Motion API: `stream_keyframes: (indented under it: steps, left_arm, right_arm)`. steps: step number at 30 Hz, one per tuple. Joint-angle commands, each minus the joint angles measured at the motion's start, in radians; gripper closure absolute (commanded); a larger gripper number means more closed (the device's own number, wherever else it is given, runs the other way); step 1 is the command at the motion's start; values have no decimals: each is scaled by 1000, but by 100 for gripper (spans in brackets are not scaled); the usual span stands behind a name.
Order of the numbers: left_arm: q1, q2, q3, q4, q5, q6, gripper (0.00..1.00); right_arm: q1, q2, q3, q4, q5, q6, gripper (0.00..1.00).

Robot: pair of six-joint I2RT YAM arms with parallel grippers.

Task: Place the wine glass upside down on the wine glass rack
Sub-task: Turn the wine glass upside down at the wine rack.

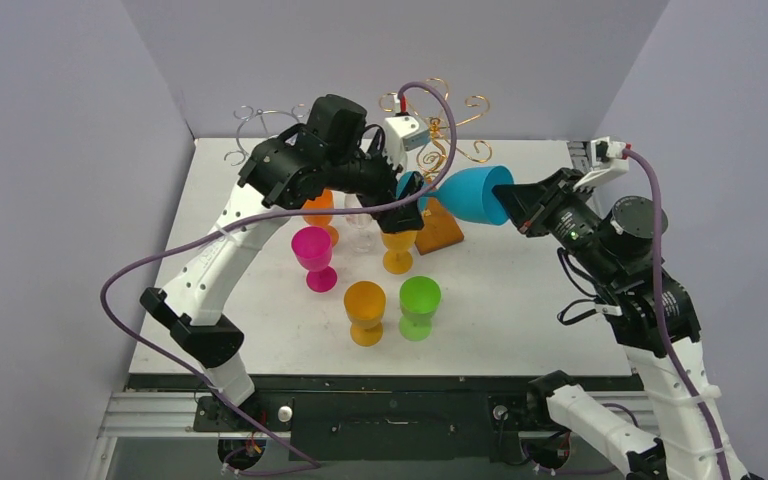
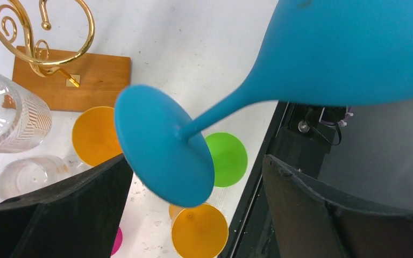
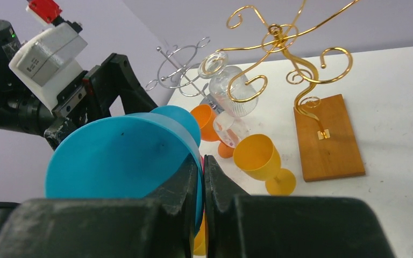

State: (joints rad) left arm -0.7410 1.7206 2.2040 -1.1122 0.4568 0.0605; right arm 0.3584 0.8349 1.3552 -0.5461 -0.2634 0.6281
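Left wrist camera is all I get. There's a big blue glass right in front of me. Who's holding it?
Observer: The right fingers are, pinching the blue glass by its rim.
Operator: Is the gold rack the only rack?
Observer: No, a silver rack stands near the back left corner of the table.
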Motion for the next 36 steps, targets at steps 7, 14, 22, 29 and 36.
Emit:
stream_keyframes:
  steps: [7,14,22,29,36]
  left_arm:
    - [97,-10,24,70,101,-37,88]
    - [194,-33,82,47,106,-1,100]
    - [202,-171,24,87,-18,291,100]
    - [67,-506,-472,449,-159,697,100]
    - [42,-623,-595,592,-187,805,100]
  right_arm:
    - [182,-6,15,103,199,-29,100]
    - [206,-17,3,54,154,-62,44]
    - [203,-69,108,-189,80,-218,24]
    - [206,53,139,-5,-152,-95,23]
    - [363,184,113,101,-163,-88,22]
